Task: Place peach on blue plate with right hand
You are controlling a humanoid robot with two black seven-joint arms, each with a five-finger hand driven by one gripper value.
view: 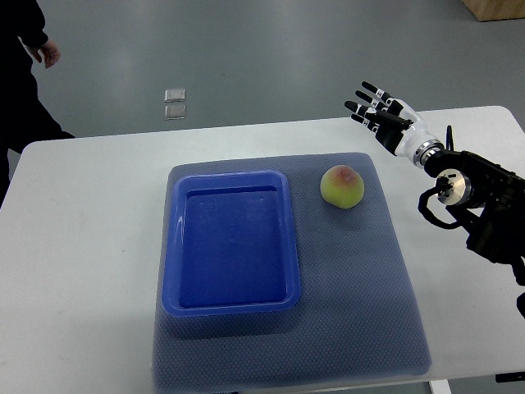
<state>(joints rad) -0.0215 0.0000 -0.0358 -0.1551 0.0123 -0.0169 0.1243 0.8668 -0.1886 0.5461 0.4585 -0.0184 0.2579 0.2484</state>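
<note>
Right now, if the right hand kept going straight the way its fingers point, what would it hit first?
Probably nothing: the right hand, fingers spread, points up-left past the table edge toward bare floor. The peach lies off that line, nearer the camera. Depth is uncertain.

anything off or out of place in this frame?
Nothing stands out. The peach sits intact on the mat, just right of the empty blue plate, which lies square on it. The right hand hovers open beyond the peach. No spills or damage.
</note>
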